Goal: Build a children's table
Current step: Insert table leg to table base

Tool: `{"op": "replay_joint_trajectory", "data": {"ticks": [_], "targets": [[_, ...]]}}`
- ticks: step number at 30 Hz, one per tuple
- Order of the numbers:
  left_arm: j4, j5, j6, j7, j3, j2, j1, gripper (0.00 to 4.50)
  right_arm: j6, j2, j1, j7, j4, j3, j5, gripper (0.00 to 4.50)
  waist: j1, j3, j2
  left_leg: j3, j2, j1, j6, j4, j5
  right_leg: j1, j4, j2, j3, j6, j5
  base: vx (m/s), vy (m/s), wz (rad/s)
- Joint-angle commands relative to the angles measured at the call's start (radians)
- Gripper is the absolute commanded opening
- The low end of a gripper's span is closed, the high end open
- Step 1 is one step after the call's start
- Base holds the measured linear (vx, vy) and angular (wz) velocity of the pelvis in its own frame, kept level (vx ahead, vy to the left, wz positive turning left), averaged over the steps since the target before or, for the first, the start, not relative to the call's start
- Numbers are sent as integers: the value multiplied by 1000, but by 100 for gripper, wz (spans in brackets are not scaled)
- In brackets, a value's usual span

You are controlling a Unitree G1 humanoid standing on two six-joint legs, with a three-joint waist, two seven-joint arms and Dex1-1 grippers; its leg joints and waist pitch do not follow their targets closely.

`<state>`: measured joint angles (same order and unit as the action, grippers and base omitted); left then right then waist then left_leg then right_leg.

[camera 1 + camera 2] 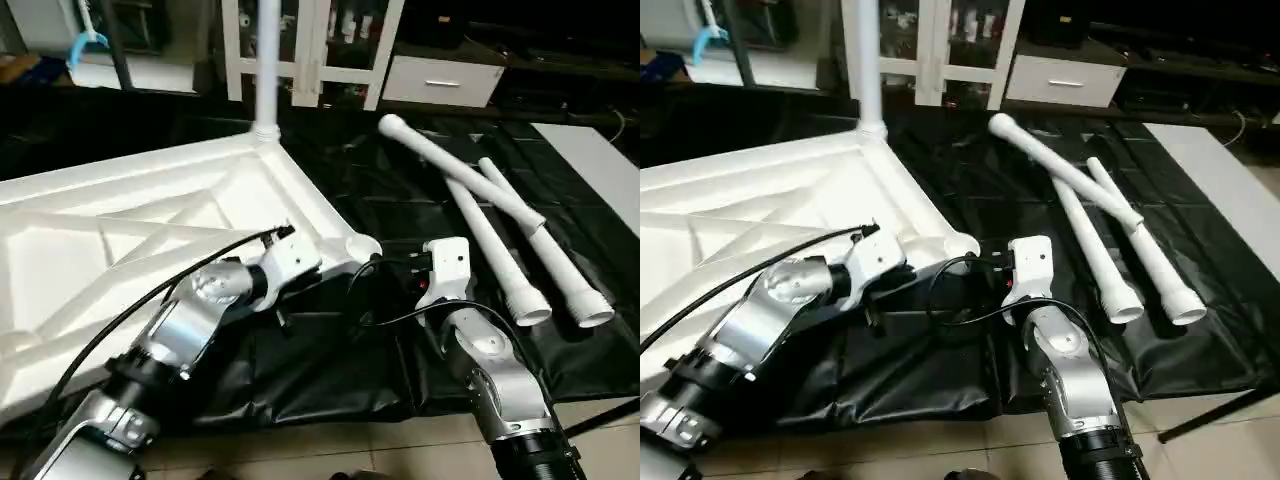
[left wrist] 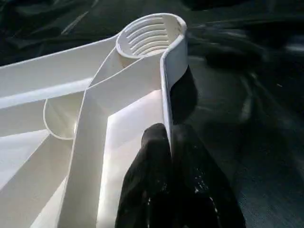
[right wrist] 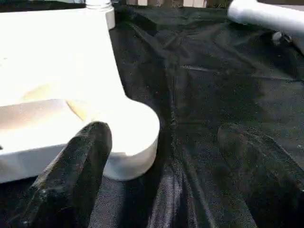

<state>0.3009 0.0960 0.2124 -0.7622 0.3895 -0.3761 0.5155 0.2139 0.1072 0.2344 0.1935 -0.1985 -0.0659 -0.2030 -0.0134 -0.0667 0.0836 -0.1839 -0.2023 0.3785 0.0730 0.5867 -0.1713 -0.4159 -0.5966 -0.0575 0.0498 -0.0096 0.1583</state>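
Observation:
The white table top [image 1: 150, 220] lies underside up on a black sheet, its X ribs showing. One white leg [image 1: 266, 60] stands upright in the far corner socket. Three loose legs [image 1: 490, 250] lie on the sheet to the right. My left gripper [image 2: 168, 142] is shut on the top's side rim, a short way back from the empty threaded corner socket [image 2: 149, 35]. My right gripper [image 3: 166, 133] is open low over the sheet, with that same corner socket [image 3: 135, 128] just beside one finger and nothing between the fingers.
The black sheet [image 1: 380, 190] lies under the table top and the loose legs. A white glass-door cabinet [image 1: 310, 50] and a white drawer unit [image 1: 445, 80] stand behind. A white board [image 1: 600, 160] lies at the far right. Tiled floor [image 1: 330, 445] shows at the near edge.

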Motion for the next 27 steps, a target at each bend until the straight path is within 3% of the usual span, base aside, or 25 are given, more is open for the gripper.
{"op": "replay_joint_trajectory", "data": {"ticks": [1,11,12,14,15,16,18,24,27], "targets": [[-20,-9,-80,-27,16,17,-3,0,8,2,4,0,25,19,-7,392,0,69,-17,10,-30,-23,29,-70,-299,35,75,-67,-47,-129,314,0,0,0],[-9,-38,-199,-74,2,16,2,0,8,-3,15,2,20,26,-3,392,-19,75,-23,3,-29,-24,20,-66,-233,39,62,-65,-49,-144,224,0,0,0],[-5,-50,-219,-73,-8,24,5,0,9,-2,21,-3,16,30,1,392,-20,75,-28,3,-29,-23,20,-67,-232,39,61,-65,-50,-145,223,0,0,0],[-3,-56,-227,-72,-13,28,6,0,11,0,25,-7,15,32,5,392,-20,76,-23,1,-28,-23,18,-65,-233,39,61,-64,-50,-142,229,0,0,0],[-4,-68,-241,-80,-18,31,6,0,12,5,32,-15,11,35,12,392,-21,74,-29,1,-28,-23,19,-66,-233,38,61,-65,-51,-141,232,0,0,0],[-3,-77,-257,-92,-22,33,5,0,15,9,38,-22,8,40,17,392,-20,74,-28,1,-27,-23,19,-66,-232,37,62,-64,-51,-141,236,0,0,0],[-2,-87,-297,-143,-13,19,4,0,35,29,65,-39,-3,54,30,392,-22,75,-34,0,-27,-25,23,-65,-236,37,62,-64,-51,-140,239,0,0,0],[4,-104,-347,-218,-1,2,3,0,48,55,98,-22,2,76,15,392,-31,77,-35,-3,-27,-24,20,-63,-218,39,60,-64,-52,-133,236,0,0,0],[42,-68,-429,-250,26,-23,9,0,64,88,144,10,-6,91,11,392,-29,73,-32,-3,-27,-23,17,-63,-223,37,59,-62,-51,-133,235,0,0,0]]}}
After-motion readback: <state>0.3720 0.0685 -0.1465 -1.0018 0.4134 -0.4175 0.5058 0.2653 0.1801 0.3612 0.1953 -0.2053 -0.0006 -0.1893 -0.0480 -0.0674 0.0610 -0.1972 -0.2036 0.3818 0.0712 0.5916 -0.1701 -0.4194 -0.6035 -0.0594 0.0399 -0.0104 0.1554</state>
